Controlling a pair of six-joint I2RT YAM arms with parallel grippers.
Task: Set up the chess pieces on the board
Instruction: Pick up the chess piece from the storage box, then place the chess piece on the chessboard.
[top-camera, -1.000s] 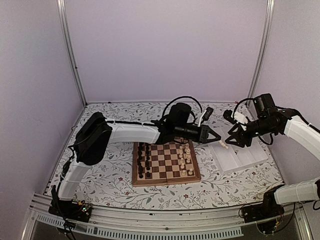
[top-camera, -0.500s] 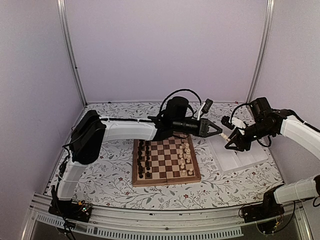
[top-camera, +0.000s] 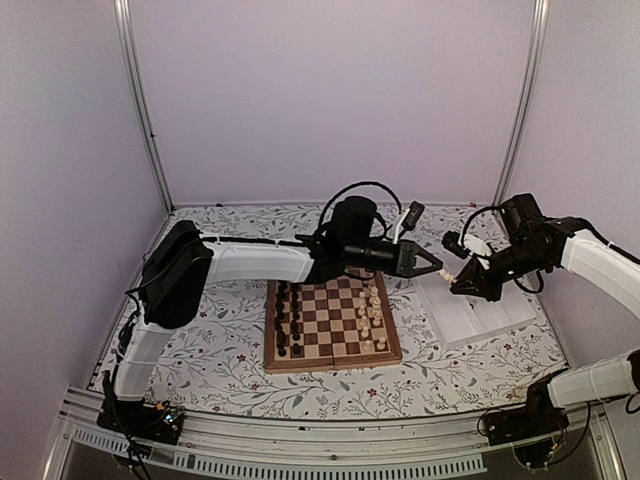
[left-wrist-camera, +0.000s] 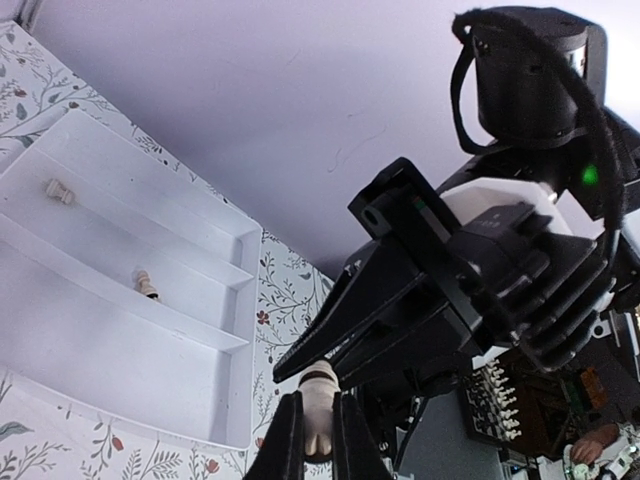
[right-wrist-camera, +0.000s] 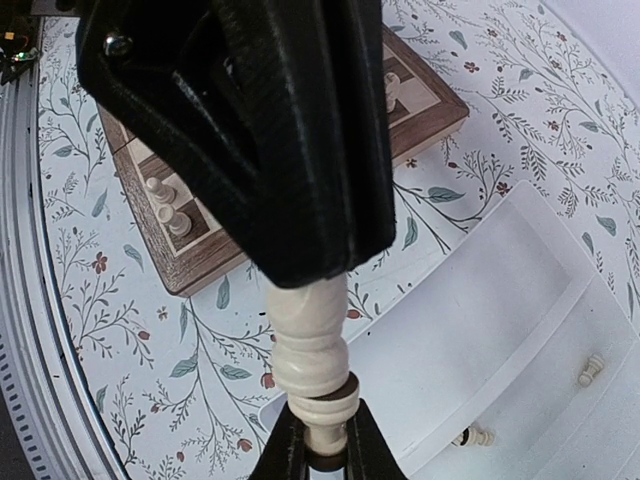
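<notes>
The floral-patterned table carries the chessboard at its centre, with a white ridged tray just to the board's right. Dark pieces fill the board's left files and cream pieces its right files. Above the gap between board and tray, the left gripper and right gripper meet tip to tip, each pinching one end of a single cream chess piece. Two loose cream pieces lie in the same tray compartment.
</notes>
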